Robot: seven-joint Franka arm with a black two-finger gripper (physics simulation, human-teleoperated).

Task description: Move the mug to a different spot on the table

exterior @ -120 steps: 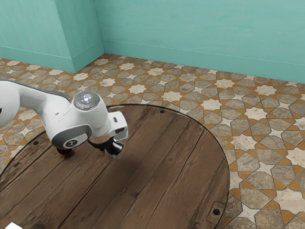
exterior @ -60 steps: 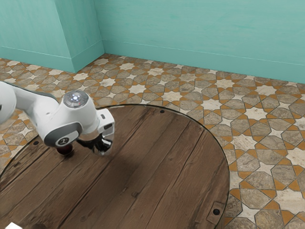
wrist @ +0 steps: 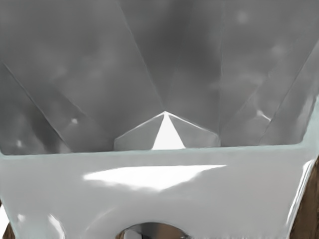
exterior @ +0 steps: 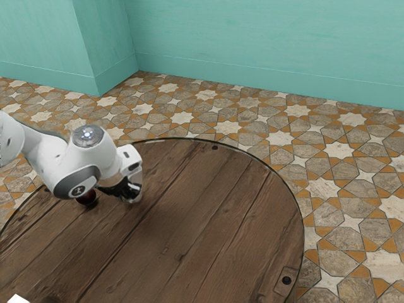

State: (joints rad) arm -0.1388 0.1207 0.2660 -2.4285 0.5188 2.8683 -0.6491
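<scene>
The exterior camera looks down obliquely, from mid-distance, on the round dark wooden table (exterior: 221,221). The wrist camera sits very close to a glossy grey surface (wrist: 149,199), and both views share the table's wood.

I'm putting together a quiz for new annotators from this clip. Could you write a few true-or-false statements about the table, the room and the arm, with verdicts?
1. The table has a rounded edge and a top of dark wooden planks. True.
2. The floor is plain grey carpet. False: it is patterned tile in tan, orange and white.
3. The gripper hangs over the part of the table at the exterior view's right. False: it is over the part at the exterior view's left.
4. The walls are teal. True.
5. A small dark red thing sits on the table, partly hidden by the arm. True.
</scene>
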